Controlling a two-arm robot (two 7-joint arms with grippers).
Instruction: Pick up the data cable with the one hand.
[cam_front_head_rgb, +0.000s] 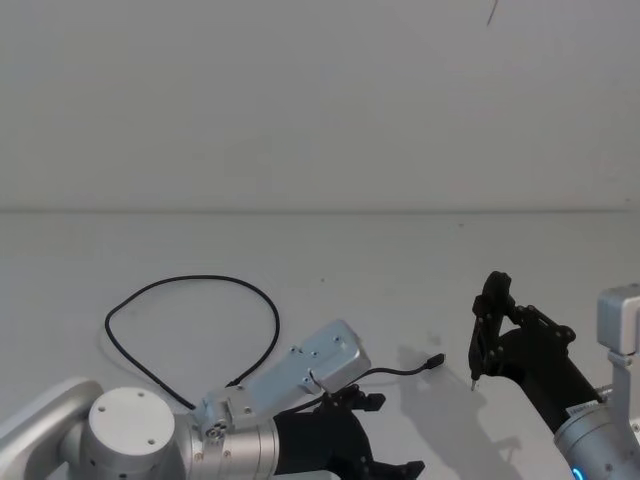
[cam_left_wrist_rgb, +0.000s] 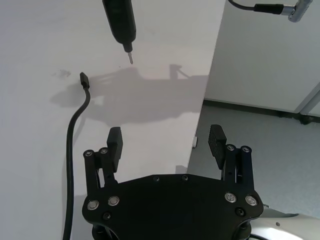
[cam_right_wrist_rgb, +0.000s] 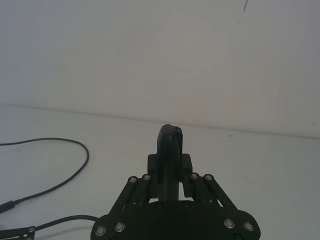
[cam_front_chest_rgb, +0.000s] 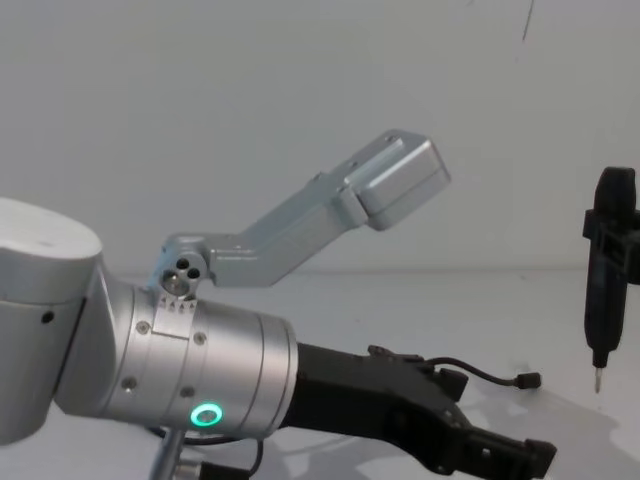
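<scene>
Two grippers logged | left gripper (cam_left_wrist_rgb: 165, 137): fingers apart, empty, cable (cam_left_wrist_rgb: 74, 127) near one finger | right gripper (cam_right_wrist_rgb: 170, 170): clamped on black tool (cam_right_wrist_rgb: 170, 142) above table (cam_front_head_rgb: 400, 255)

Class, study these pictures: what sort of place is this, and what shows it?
Probably a robotics lab bench: a bare white table against a plain wall, the open left gripper near a data cable, and the right gripper clamping a slim pointed tool.

black data cable (cam_front_head_rgb: 200, 278), white table (cam_front_head_rgb: 400, 260), black tool (cam_front_chest_rgb: 608, 280)
</scene>
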